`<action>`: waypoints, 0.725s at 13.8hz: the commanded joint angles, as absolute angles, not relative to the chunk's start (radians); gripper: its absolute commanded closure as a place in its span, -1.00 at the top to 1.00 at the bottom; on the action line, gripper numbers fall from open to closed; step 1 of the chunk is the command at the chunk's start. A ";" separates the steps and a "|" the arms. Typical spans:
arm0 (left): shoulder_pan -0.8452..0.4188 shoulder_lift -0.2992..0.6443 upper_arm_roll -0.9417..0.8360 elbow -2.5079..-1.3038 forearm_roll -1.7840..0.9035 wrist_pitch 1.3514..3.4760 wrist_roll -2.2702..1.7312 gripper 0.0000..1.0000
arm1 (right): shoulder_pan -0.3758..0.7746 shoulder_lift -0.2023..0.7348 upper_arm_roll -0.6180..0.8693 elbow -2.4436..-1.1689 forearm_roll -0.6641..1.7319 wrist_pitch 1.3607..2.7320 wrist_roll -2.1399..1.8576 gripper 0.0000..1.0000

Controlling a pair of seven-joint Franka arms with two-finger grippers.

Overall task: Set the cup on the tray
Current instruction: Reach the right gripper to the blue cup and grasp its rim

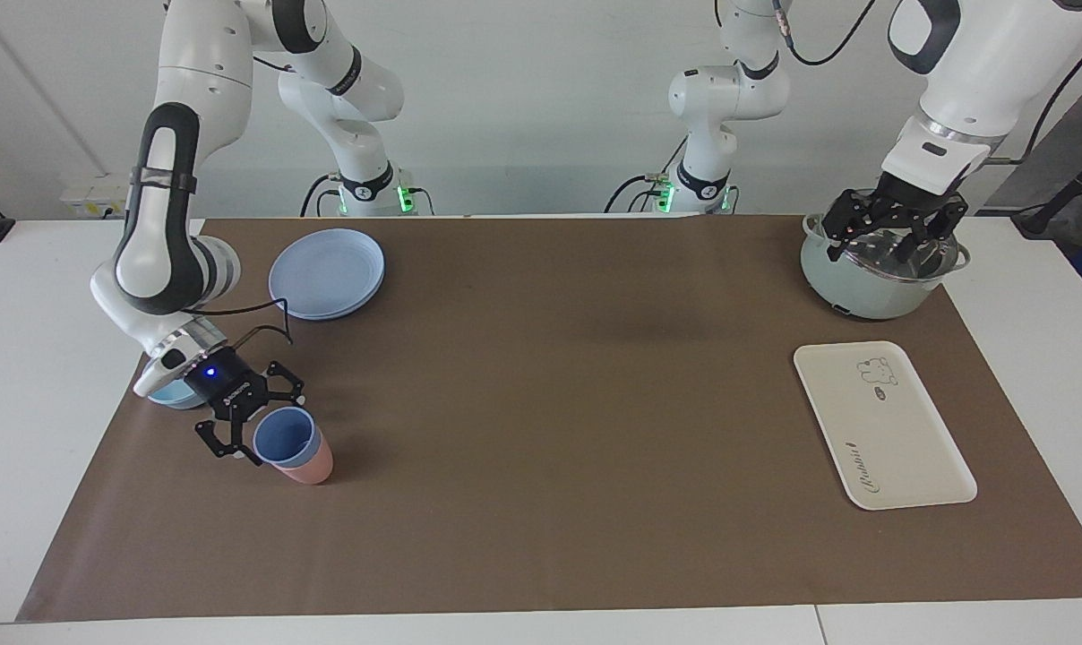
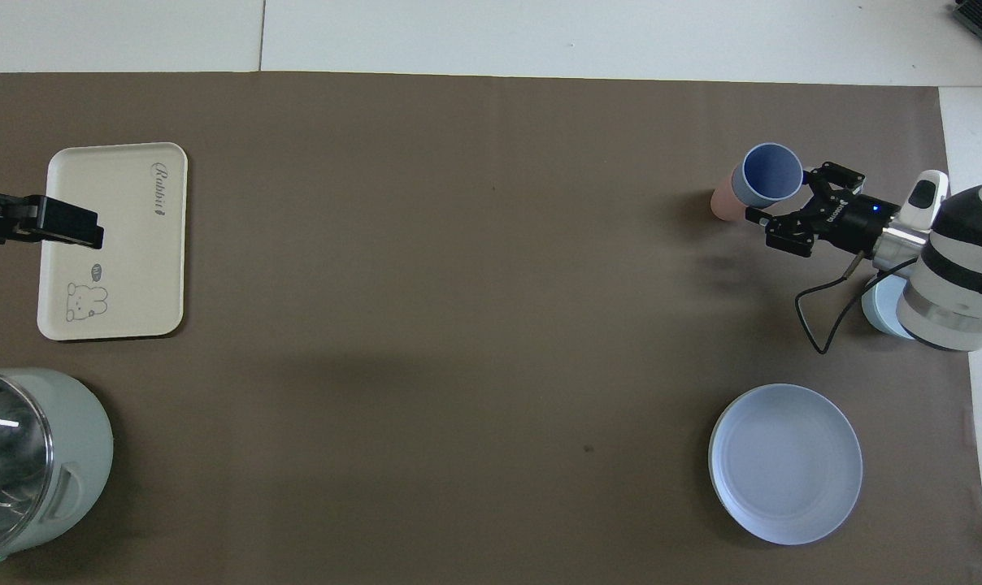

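Fingers (image 1: pixel 227 445) of the right gripper (image 1: pixel 256 419) stand apart around the rim of the small periwinkle-blue plastic cup (image 1: pixel 285 438), which sits nested in a pink plastic cup (image 1: pixel 310 466) on the brown counter (image 1: pixel 541 403) at the right arm's end. At the left arm's end lies the flat cream-white rectangular tray (image 1: pixel 908 448), well apart from the cup. High above the tray's end of the counter the left gripper (image 1: pixel 890 228) waits with its fingers spread.

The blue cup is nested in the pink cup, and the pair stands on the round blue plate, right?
Not quite. The blue cup is nested in the pink cup, but the pair stands on the brown mat, not on the round blue plate, which lies apart, nearer to the robots. The facing view shows it.
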State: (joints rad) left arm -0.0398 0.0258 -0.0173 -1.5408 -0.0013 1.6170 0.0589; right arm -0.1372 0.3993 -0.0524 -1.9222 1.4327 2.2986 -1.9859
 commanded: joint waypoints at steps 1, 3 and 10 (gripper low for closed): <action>-0.049 -0.003 -0.009 -1.575 -0.005 1.628 0.069 1.00 | -0.126 0.423 -0.048 -1.902 1.499 2.316 -2.051 1.00; -0.048 -0.003 -0.009 -1.575 -0.005 1.628 0.069 1.00 | -0.121 0.428 -0.046 -1.904 1.500 2.336 -2.060 1.00; -0.048 -0.003 -0.009 -1.575 -0.005 1.631 0.069 1.00 | -0.087 0.433 -0.046 -1.899 1.537 2.372 -2.103 -0.99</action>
State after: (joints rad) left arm -0.0397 0.0258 -0.0165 -1.5415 -0.0013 1.6170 0.0589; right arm -0.0830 0.4191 -0.0516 -1.9167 1.4961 2.3596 -2.0571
